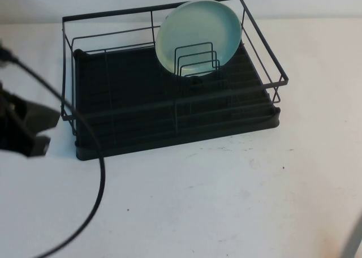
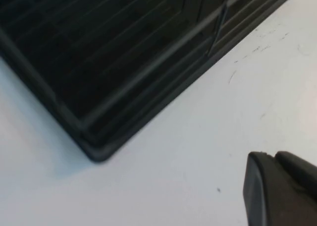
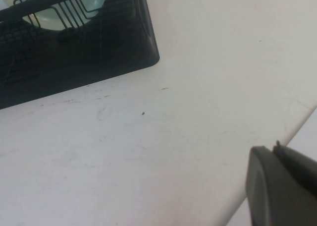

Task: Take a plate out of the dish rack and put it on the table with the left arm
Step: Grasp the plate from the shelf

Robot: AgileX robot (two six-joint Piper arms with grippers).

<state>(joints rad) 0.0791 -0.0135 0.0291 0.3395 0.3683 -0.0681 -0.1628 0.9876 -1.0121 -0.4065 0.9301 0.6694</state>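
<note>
A mint plate (image 1: 198,34) stands upright among the dish rack (image 1: 169,105) dividers; left gripper (image 1: 31,128) hovers beside the rack, jaws apart, empty. Right gripper (image 3: 282,186) appears only in its wrist view, state unclear.

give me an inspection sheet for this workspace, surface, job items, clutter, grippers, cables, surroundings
Surface: white table, a few dark specks and scuffs.
Job's things: mint-green plate standing on edge in the wire dividers at the back right of the black dish rack.
Clutter: nothing seen.
Grippers: left gripper at the left edge, beside the rack's front left corner, holding nothing; right gripper only partly in view, near the table's edge.
Cables: black cable trailing over the table from the left arm.
Surroundings: pale wall behind.
</note>
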